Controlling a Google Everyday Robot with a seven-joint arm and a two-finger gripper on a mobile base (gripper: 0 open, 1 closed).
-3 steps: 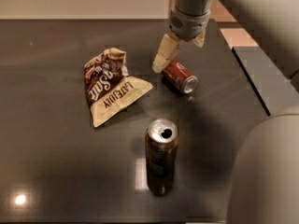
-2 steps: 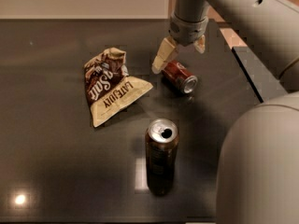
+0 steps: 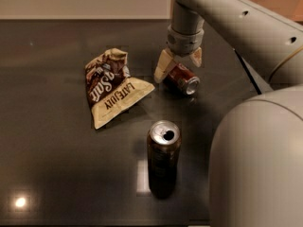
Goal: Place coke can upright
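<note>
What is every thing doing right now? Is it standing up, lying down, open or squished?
coke can: lying on its side on the table, not upright yet.
gripper: low over the coke can, jaws spread apart on either side of it.
brown can: standing upright, top already opened.
snack bag: crumpled, lying flat.
</note>
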